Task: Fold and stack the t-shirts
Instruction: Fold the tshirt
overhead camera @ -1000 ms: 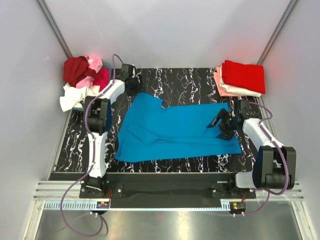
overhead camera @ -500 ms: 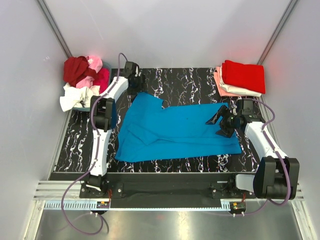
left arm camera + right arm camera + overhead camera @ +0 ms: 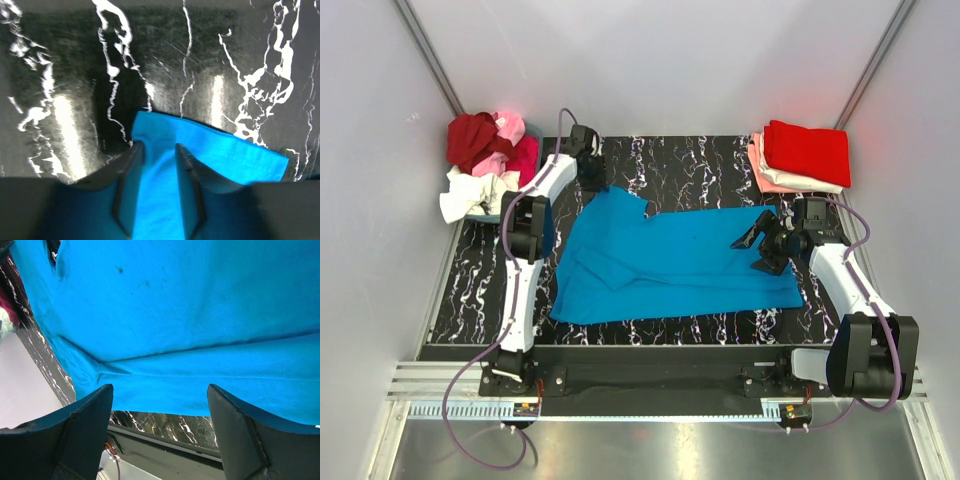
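Blue t-shirt (image 3: 670, 260): it lies spread on the black marbled table (image 3: 700, 160), between the two arms.
Left gripper (image 3: 159, 147): it sits at the shirt's far left corner, jaws narrow, astride a ridge of cloth; we cannot tell whether they pinch it.
Right gripper (image 3: 160, 390): its jaws stand wide and hold nothing, hovering over the shirt's right end.
Risk, thin hold: we judge that only a small tip of cloth sits between the left fingers, so it could slip out on a pull.
Risk, lone pull: if the left side moves while the right holds nothing, the shirt may drag and bunch.
Risk, double layer: the right jaws could close on one layer only, or on none.
Risk, neighbours: the folded stack (image 3: 805, 155) lies near the right arm, and a wide swing could knock it.
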`<state>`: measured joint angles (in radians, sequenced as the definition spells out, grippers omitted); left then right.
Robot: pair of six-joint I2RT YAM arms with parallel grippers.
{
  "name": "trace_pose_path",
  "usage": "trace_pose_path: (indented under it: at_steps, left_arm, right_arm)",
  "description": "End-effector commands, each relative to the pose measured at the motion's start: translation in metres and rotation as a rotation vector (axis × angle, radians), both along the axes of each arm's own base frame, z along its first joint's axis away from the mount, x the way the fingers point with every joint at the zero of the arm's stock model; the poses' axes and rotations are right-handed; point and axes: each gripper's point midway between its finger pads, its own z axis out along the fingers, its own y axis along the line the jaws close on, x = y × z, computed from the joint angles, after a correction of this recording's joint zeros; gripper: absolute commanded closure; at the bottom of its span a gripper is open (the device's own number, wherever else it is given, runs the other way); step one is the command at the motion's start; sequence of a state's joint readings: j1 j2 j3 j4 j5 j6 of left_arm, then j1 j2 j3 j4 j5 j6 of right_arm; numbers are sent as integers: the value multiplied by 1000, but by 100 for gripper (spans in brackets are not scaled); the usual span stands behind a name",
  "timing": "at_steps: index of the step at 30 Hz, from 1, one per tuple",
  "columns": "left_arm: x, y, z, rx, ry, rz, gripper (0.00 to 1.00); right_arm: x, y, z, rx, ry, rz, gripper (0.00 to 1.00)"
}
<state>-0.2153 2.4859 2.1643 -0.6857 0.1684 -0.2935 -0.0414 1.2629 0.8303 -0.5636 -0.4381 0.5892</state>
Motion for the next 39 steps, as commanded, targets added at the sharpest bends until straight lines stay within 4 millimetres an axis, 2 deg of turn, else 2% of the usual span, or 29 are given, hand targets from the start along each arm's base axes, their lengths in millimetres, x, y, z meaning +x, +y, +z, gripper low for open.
trace_pose_path:
  at_steps: [1, 2, 3, 4, 7, 8, 9, 10, 11, 12, 15, 16, 17, 19, 20, 23, 25, 28, 29, 35, 39]
  left_arm:
    - [-25, -14, -23, -22, 94, -41, 76]
    - [-24, -15, -23, -22, 91, -41, 90]
    - [-23, -15, -21, -21, 86, -36, 97]
    - [-22, -14, -17, -20, 79, -33, 100]
    - [-23, -10, 16, 0, 38, -12, 100]
    - [-25, -9, 26, 11, 28, -4, 100]
    - [-31, -4, 54, 17, -10, 12, 100]
    - [-36, -2, 64, 18, -20, 16, 100]
    - [-40, 1, 77, 21, -39, 27, 100]
    - [-45, 6, 104, 28, -82, 47, 100]
    - [-69, 11, 113, 56, -76, 41, 100]
    - [-75, 13, 121, 65, -86, 31, 100]
    - [-84, 13, 119, 88, -60, 24, 100]
    - [-93, 14, 116, 117, -36, 4, 100]
    - [-98, 12, 112, 128, -17, -8, 100]
    - [-108, 10, 101, 153, 4, -39, 100]
    - [-112, 9, 95, 153, 18, -43, 100]
    - [-114, -2, 101, 115, 7, -69, 100]
    - [-116, -4, 102, 118, 7, -77, 100]
    - [-119, 0, 108, 142, -5, -86, 100]
    - [-119, 2, 110, 151, -9, -89, 100]
  right_arm:
    - [5, 3, 5, 8, -34, 11, 16]
    - [7, 2, 4, 2, -32, 5, 17]
    - [9, 0, 3, -11, -33, -3, 17]
    - [12, -2, 4, -17, -40, -8, 16]
    - [28, -16, 4, -86, -31, -66, 17]
    - [39, -21, 15, -106, -57, -85, 17]
    - [52, -33, 19, -152, -57, -132, 17]
    - [52, -38, 16, -174, -46, -152, 17]
    - [66, -44, 21, -197, -50, -174, 18]
    - [72, -56, 20, -254, -44, -213, 18]
    - [101, -76, 18, -329, -28, -262, 20]
    - [107, -81, 3, -353, 21, -262, 21]
    - [122, -87, 12, -377, -1, -277, 21]
    - [130, -104, 4, -456, 33, -303, 23]
    - [141, -116, -4, -497, 52, -327, 24]
    - [155, -138, -25, -563, 108, -355, 28]
    - [164, -145, -41, -576, 138, -347, 31]
    - [172, -151, -59, -555, 164, -342, 35]
    - [178, -152, -58, -549, 157, -344, 36]
    - [201, -146, -68, -500, 163, -327, 41]
    - [208, -145, -75, -497, 169, -317, 41]
